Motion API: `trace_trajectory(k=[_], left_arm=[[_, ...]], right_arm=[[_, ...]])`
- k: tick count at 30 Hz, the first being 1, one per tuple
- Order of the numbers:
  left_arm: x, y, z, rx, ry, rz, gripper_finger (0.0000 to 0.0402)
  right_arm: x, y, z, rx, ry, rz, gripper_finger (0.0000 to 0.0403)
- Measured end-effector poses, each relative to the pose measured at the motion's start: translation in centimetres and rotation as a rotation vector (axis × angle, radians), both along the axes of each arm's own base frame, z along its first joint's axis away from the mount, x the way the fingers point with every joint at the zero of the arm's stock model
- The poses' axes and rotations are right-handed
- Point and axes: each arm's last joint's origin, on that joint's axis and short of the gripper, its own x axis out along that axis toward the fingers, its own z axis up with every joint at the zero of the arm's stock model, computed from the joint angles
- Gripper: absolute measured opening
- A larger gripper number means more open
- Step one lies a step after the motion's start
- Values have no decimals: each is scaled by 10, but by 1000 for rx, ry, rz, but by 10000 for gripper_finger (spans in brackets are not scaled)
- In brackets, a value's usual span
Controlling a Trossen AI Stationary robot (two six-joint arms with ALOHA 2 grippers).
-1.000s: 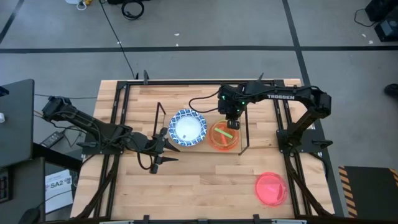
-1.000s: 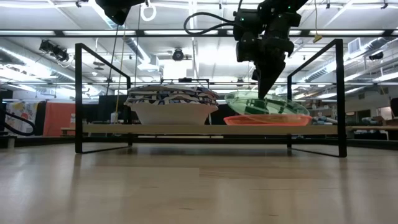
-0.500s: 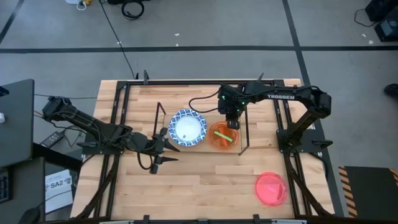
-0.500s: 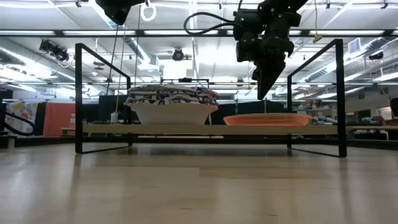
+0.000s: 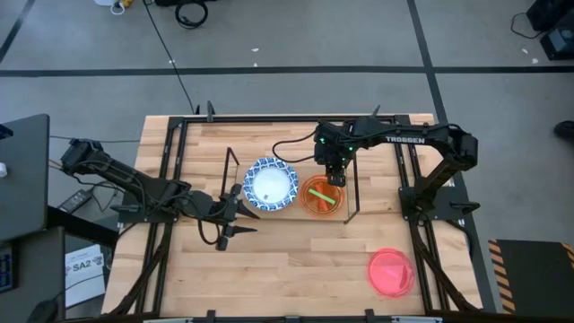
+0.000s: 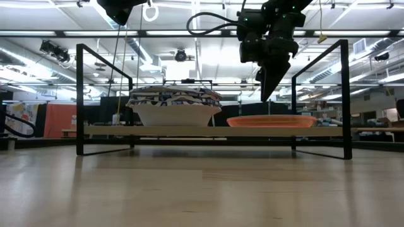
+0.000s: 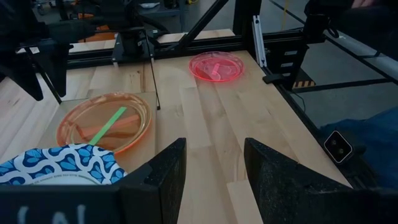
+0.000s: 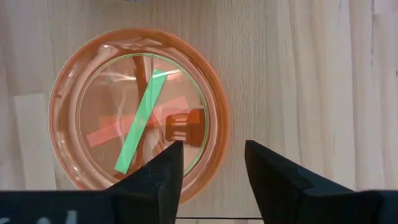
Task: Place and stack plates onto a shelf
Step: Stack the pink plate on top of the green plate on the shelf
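Fingers point(image 8: 208, 163) of the right arm hang parted above the orange plate point(image 8: 140, 115).

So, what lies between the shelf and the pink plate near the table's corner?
Only bare tabletop between shelf and pink plate, in the high view.

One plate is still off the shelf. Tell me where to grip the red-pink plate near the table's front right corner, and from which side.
Grip the red-pink plate by its raised rim, probably from above with one finger inside and one outside. It lies flat on the table with bare wood all round, so any edge looks open; the right gripper, open above the shelf, is the nearer.
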Motion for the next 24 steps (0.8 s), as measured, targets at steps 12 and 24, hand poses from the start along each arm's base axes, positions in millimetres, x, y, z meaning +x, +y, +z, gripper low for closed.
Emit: trace_trajectory(k=[12,24], left_arm=[[0,0,0,0,0,0,169],[0,0,0,-1,0,0,169]], right_arm=[[8,-3,3,-28,-84,0,178],[17,-2,38,-65,-193,13,178]])
